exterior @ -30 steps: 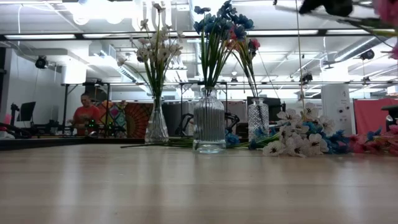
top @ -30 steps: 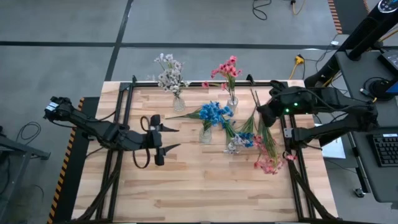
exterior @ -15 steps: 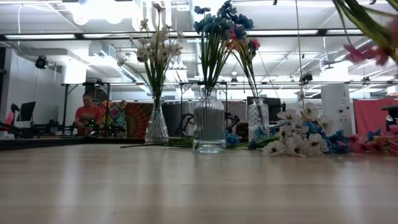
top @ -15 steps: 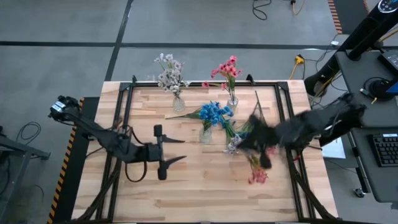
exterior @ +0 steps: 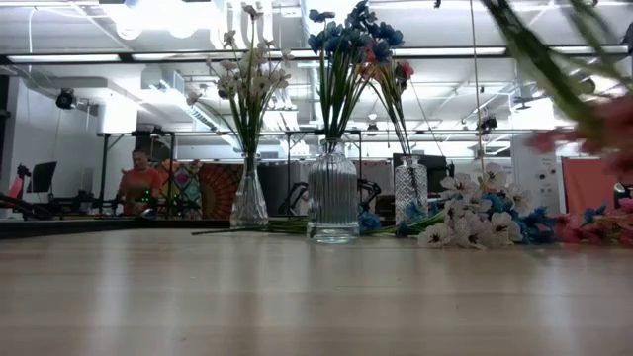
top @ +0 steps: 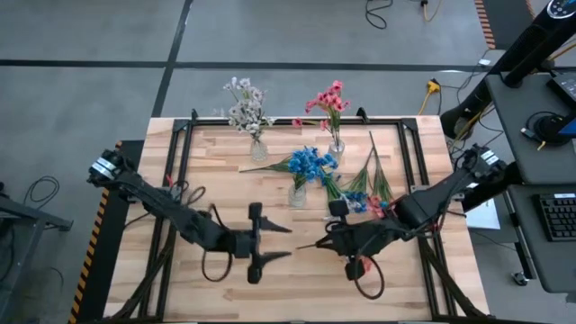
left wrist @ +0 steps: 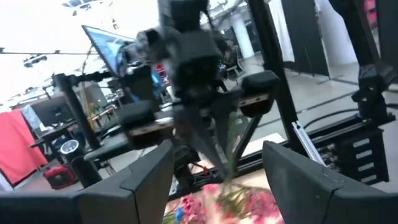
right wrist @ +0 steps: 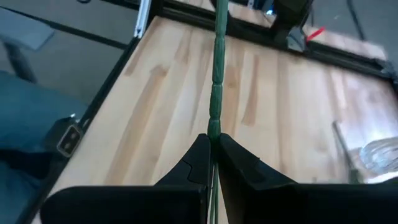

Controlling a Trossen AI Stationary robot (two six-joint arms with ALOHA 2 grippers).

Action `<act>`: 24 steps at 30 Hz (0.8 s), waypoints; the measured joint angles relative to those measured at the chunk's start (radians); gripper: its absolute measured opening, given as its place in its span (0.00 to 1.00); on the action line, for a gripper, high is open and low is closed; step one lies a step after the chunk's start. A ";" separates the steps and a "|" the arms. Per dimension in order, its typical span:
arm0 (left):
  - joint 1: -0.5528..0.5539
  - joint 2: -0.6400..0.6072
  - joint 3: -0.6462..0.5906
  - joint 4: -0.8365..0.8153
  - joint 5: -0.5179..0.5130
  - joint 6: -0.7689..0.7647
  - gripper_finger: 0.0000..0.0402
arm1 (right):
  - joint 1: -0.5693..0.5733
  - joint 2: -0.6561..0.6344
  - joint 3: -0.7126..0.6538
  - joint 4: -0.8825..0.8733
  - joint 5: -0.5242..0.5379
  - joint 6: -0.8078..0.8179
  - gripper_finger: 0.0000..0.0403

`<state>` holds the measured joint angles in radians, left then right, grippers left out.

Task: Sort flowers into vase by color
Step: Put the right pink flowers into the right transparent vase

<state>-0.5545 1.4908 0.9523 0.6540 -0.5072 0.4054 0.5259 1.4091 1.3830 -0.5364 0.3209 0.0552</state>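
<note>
1. The right gripper (top: 310,243) hangs over the middle of the table (top: 297,288), its jaws pinched shut on the thin green stem (right wrist: 215,93) of a pink spray (top: 360,265).
2. That spray's blossoms trail behind the gripper, toward the table's right side, well short of the right rail.
3. The left gripper (top: 279,241) faces it from the left, jaws standing well apart and holding nothing; the 2 grippers' tips are near each other, not touching.
4. In the left wrist view the right gripper (left wrist: 208,134) shows head-on between the left arm's own fingers (left wrist: 146,180), with pink blossoms below it.
5. 3 glass vases stand in the far half: white flowers (top: 245,108) far left, pink flowers (top: 328,101) far right, and blue flowers (top: 310,164) nearer the centre.
6. A loose heap (top: 355,193) of blue, white and green sprays lies just right of the blue vase (exterior: 333,203); more loose stems reach toward the far-right rail.
7. The near half of the wooden top is bare boards, open to the front edge; black rails run along both sides.
8. Beyond the table lies grey floor; the low view shows a workshop with ceiling lights and a person (exterior: 138,183) in red far off.
</note>
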 joint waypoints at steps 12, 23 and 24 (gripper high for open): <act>0.000 0.115 0.114 -0.001 -0.006 0.107 0.39 | 0.000 0.041 0.045 -0.006 0.004 -0.048 0.03; 0.000 0.111 0.114 -0.006 -0.003 0.120 0.02 | -0.001 0.041 0.044 -0.006 0.006 -0.048 0.03; 0.000 0.111 0.114 -0.006 -0.003 0.122 0.02 | -0.001 0.041 0.044 -0.006 0.006 -0.043 0.03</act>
<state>-0.5549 1.6020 1.0664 0.6479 -0.5099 0.5277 0.5247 1.4498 1.4265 -0.5426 0.3270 0.0120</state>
